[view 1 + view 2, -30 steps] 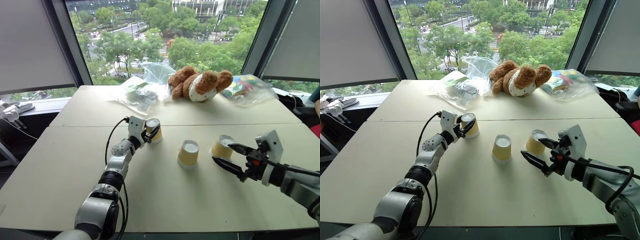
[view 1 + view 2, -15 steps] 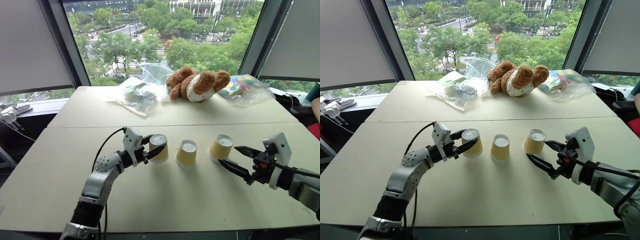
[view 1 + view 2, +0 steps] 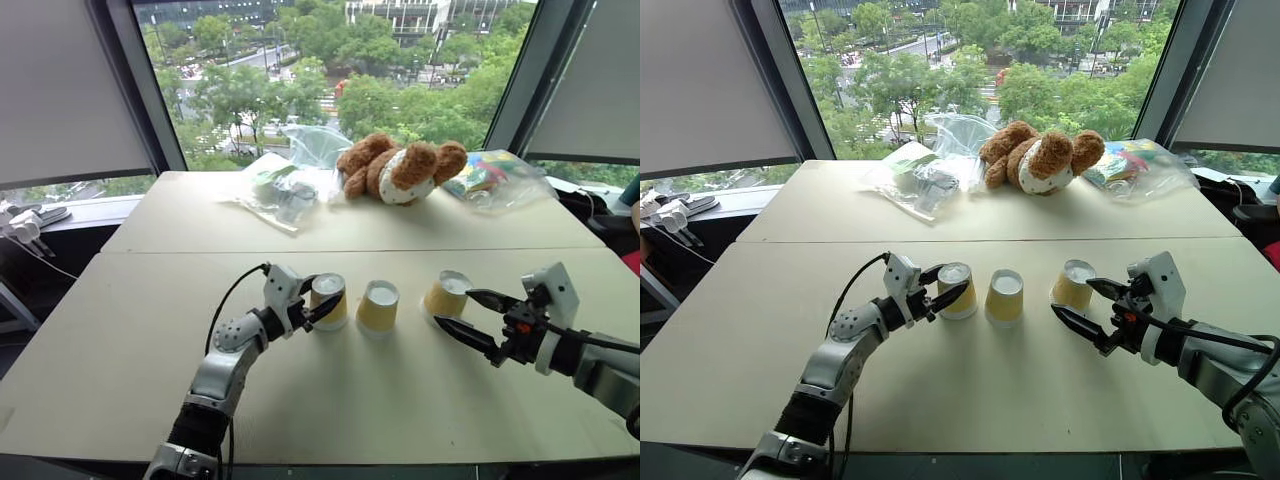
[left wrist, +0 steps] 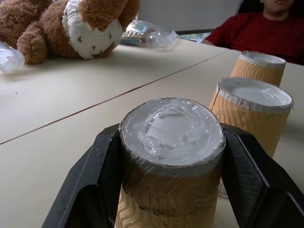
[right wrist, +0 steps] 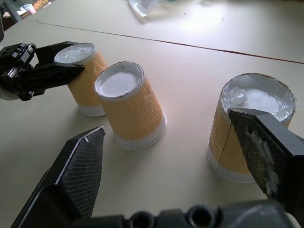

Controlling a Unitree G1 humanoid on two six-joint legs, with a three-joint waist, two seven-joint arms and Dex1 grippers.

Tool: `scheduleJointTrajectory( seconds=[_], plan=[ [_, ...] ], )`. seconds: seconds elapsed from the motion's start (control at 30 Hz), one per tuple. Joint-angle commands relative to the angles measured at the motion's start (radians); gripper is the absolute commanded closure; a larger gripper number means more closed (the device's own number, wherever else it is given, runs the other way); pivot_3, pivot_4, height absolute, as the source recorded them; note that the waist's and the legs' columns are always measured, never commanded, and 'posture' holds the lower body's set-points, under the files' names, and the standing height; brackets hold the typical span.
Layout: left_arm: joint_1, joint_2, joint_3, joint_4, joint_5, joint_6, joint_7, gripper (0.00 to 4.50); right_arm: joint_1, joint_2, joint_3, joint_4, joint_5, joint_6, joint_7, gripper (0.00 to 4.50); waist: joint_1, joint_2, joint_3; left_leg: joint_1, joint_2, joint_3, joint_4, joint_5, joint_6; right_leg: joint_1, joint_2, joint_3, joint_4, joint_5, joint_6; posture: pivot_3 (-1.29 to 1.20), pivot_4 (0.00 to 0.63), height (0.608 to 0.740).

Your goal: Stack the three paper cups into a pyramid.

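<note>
Cups: three upside down in a row mid-frame, left cup, middle, right.
Left gripper: clamped on left cup.
Right gripper: wide apart, beside right cup.

Bright daylight pours through the windows behind the table's far edge. Shadows on it are soft, faint. Window frames perhaps bow slightly. The left wrist view's background blurs.

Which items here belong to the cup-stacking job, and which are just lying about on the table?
Part of the job:
- cup held by the left gripper, at
- middle cup, upside down
- right cup, beside the open right gripper

Lying about:
- teddy bear
- clear plastic bags
- colourful packet in plastic
- person in red
</note>
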Motion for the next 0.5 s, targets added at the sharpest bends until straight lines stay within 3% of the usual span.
scheduleJointTrajectory(
  seconds=[0.03, 0.5],
  plan=[
    [-0.013, -0.016, -0.01, 0.011, 0.005, -0.049, -0.013, 2.19, -0.006, -0.01, -0.02, -0.034, 0.009, -0.006, -0.006, 0.0, -0.001, 0.0, 0.0, 0.0, 0.0, 0.0, 0.0, 0.0, 0.0, 0.0, 0.0, 0.0, 0.0, 0.0, 0.0, 0.0, 0.15, 0.74],
    [-0.013, -0.05, -0.022, 0.045, 0.015, -0.074, -0.031, 2.19, -0.008, 0.0, -0.01, -0.046, 0.013, 0.0, -0.032, 0.0, 0.0, 0.0, 0.0, 0.0, 0.0, 0.0, 0.0, 0.0, 0.0, 0.0, 0.0, 0.0, 0.0, 0.0, 0.0, 0.0, 0.15, 0.74]
  ],
)
